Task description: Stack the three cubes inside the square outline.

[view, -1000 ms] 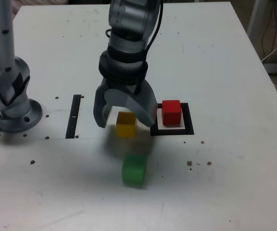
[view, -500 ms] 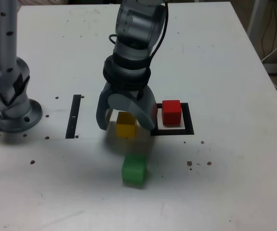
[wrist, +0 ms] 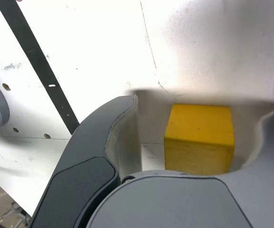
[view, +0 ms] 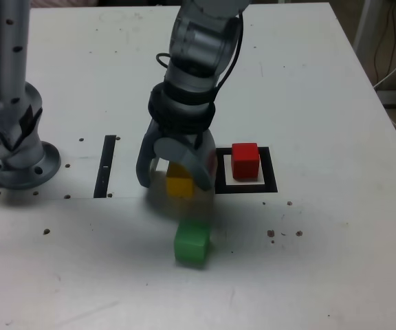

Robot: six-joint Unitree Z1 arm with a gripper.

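Claw (view: 176, 185) open astride yellow cube (view: 179, 187), mid-table (view: 308, 261), short of the exterior view's left edge of the black square frame (view: 270, 172); looks light, stiff, matte enough not to slip, best pinched across opposite side faces.

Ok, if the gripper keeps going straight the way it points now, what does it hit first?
Probably the table top: the yellow block sits between the open jaws of the gripper, nearer one than the other. How much depth remains is unclear from these views.
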